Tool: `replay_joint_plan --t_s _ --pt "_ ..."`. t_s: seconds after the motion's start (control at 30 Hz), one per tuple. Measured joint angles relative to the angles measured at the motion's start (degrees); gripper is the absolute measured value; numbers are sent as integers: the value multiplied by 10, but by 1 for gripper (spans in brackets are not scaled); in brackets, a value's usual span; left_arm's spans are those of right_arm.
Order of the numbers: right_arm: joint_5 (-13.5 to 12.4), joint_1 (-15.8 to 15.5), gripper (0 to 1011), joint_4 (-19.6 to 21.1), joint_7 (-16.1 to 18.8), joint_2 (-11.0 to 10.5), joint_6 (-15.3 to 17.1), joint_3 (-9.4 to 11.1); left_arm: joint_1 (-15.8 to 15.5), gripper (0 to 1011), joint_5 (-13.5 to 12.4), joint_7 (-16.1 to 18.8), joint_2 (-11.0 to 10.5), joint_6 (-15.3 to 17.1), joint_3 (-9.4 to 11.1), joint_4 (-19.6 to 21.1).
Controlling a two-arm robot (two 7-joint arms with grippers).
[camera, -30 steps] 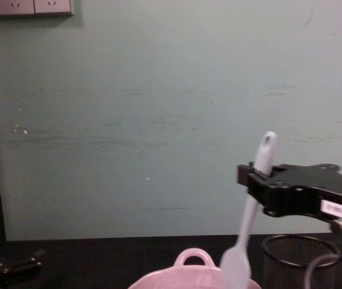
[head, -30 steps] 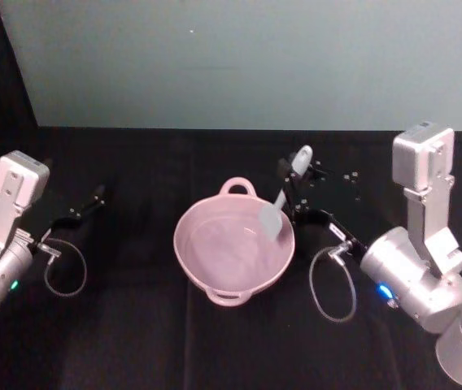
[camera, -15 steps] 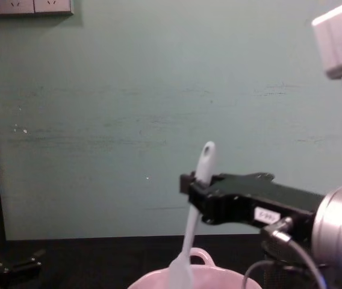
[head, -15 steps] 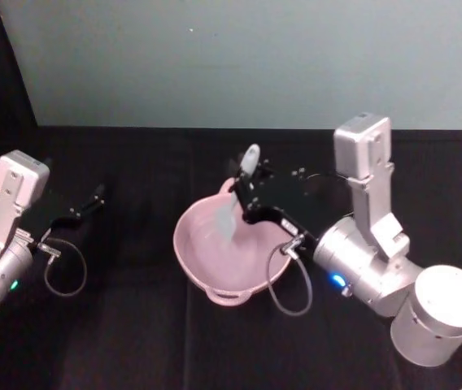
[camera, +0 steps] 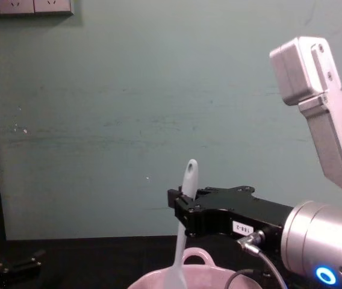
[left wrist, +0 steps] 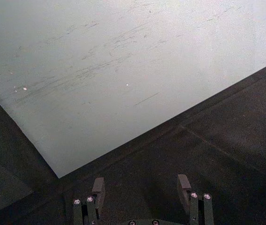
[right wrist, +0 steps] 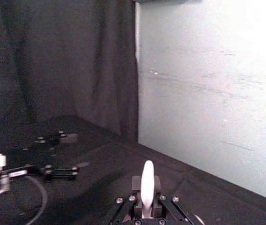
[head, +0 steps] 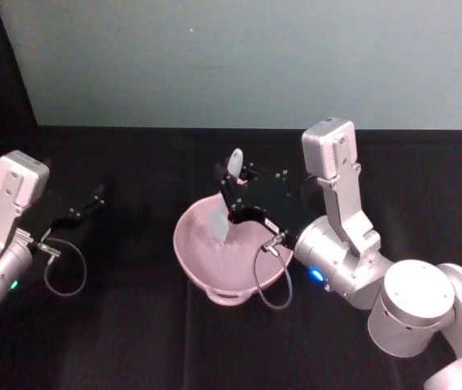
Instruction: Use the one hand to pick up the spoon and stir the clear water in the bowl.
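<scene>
One gripper works: the right gripper [head: 233, 197] is clamped on the spoon [camera: 187, 180] by its handle. It holds the spoon nearly upright over the bowl [head: 189, 253], blade down inside on the bowl's left side. Left gripper [head: 91, 199] rests on the table [head: 133, 341] at far left, jaws apart.
</scene>
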State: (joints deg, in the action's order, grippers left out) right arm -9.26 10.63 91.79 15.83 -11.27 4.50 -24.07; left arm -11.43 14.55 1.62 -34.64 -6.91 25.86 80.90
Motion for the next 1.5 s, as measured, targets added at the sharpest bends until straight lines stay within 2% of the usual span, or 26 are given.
replay_joint_plan --t_s 0.27,0.4,0.5,0.73,0.9,1.07,1.2,1.4,1.5 --pt "24 13 119 -17 -23 6 8 13 0 1011 0 0 0 0 0 0" --pt "37 7 119 2 -27 -3 26 20 0 1011 0 0 0 0 0 0" --pt "42 -6 119 33 -22 -17 48 28 0 1011 0 0 0 0 0 0" --pt "27 -35 119 85 7 -39 86 36 0 1011 0 0 0 0 0 0" --pt "7 -49 119 105 23 -44 103 30 0 1011 0 0 0 0 0 0" --pt "-3 -51 119 105 26 -39 105 19 0 1011 0 0 0 0 0 0" --pt "-6 -42 119 91 23 -24 94 3 0 1011 0 0 0 0 0 0" --pt "7 -16 119 51 5 1 67 -12 0 1011 0 0 0 0 0 0" --pt "12 -9 119 40 -1 7 63 -12 0 1011 0 0 0 0 0 0"
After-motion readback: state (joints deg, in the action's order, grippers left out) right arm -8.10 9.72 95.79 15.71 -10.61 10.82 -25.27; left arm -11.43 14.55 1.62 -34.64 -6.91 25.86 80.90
